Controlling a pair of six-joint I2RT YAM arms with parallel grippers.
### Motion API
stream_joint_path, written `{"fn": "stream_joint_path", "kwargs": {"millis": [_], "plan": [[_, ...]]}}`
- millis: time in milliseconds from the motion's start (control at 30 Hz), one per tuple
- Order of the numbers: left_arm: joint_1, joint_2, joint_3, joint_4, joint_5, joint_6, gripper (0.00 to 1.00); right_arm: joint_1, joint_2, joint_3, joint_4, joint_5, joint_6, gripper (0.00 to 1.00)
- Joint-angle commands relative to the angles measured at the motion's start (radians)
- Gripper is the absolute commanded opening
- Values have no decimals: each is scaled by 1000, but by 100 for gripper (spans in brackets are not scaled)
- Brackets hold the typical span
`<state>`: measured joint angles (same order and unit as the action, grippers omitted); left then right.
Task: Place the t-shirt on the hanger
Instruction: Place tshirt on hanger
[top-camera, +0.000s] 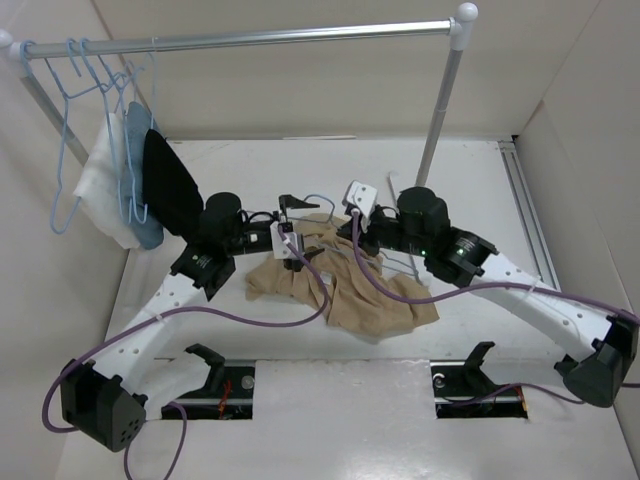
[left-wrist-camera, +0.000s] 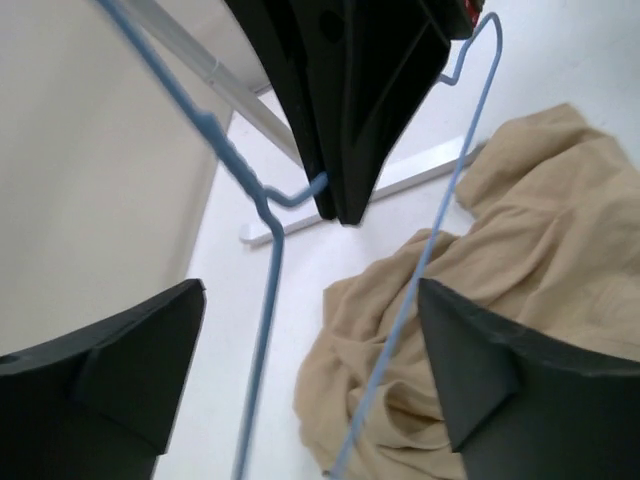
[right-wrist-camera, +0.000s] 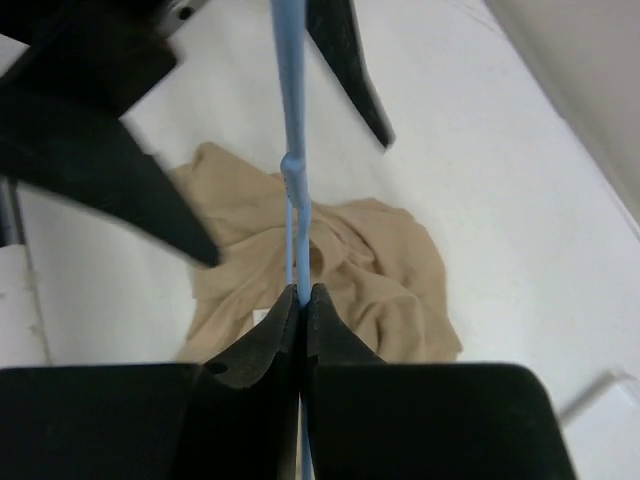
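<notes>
The tan t-shirt (top-camera: 345, 290) lies crumpled on the white table between the two arms. Above it hangs a light-blue wire hanger (top-camera: 320, 198). My right gripper (right-wrist-camera: 301, 292) is shut on the hanger (right-wrist-camera: 290, 100), its wire pinched between the fingertips, with the t-shirt (right-wrist-camera: 380, 270) below. My left gripper (left-wrist-camera: 310, 300) is open; two wires of the hanger (left-wrist-camera: 265, 250) pass between its fingers without touching them, over the t-shirt (left-wrist-camera: 520, 260). In the top view the left gripper (top-camera: 300, 215) and right gripper (top-camera: 345, 222) face each other closely.
A metal rail (top-camera: 280, 35) crosses the back, its pole (top-camera: 440, 110) standing at the right. At its left end hang several blue hangers (top-camera: 100, 80), a white cloth (top-camera: 100, 190), a blue cloth (top-camera: 140, 215) and a black garment (top-camera: 172, 185). Cardboard walls enclose the table.
</notes>
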<state>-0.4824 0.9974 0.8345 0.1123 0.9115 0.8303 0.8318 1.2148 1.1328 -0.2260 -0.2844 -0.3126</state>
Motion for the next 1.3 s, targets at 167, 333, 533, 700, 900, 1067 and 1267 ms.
{"fn": "stream_joint_path", "kwargs": {"millis": [167, 333, 533, 700, 900, 1067, 1267], "plan": [[-1, -34, 17, 53, -25, -156, 100, -7, -101, -70, -29, 203, 61, 0], [-1, -78, -6, 81, -242, -462, 98, -16, -184, -119, -64, 329, 148, 0], [-1, -22, -74, -23, -423, -565, 40, -16, -319, -131, -205, 536, 259, 0], [-1, 223, 31, -94, -461, -667, 47, -16, -362, -82, -263, 548, 268, 0], [-41, 354, 31, -95, -630, -642, 57, -16, -382, -82, -263, 530, 257, 0], [-41, 418, 31, -94, -688, -614, 47, -16, -382, -82, -254, 505, 239, 0], [-41, 429, 2, -94, -735, -562, 35, -16, -360, -64, -254, 466, 210, 0]]}}
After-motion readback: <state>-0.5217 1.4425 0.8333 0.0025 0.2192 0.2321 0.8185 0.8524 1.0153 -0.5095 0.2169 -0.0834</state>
